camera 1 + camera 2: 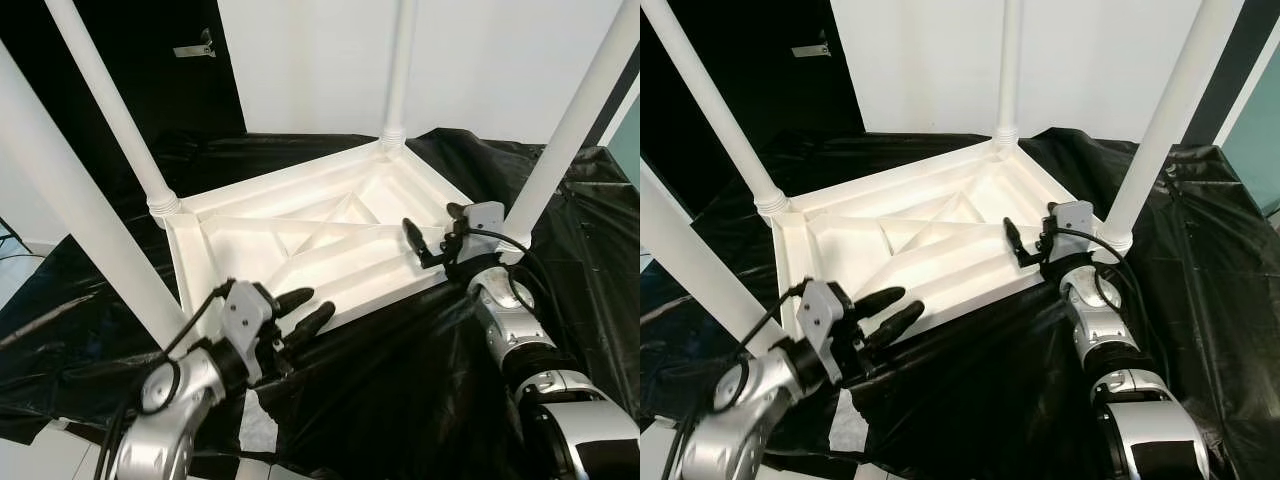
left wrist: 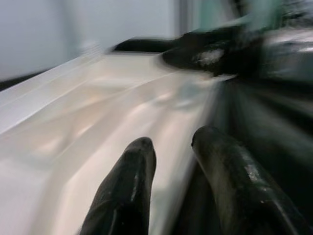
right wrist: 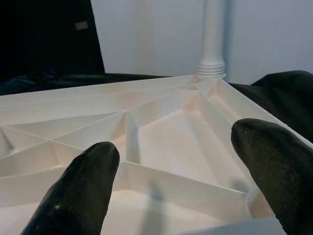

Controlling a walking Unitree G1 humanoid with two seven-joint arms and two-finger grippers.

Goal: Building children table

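The white children's table lies upside down on a black plastic sheet, ribbed underside up. Its legs stand upward: a near-left leg, a far-left leg, a far leg and a right leg. My left gripper hovers at the table's near edge, open, with nothing between its fingers. My right gripper is over the near-right rim, just beside the base of the right leg. It is open, with the ribbed inside of the table seen past its fingertips.
The black plastic sheet covers the floor around the table and bunches up at the right. A white wall and a dark door with a metal handle stand behind. Pale floor shows at the left.
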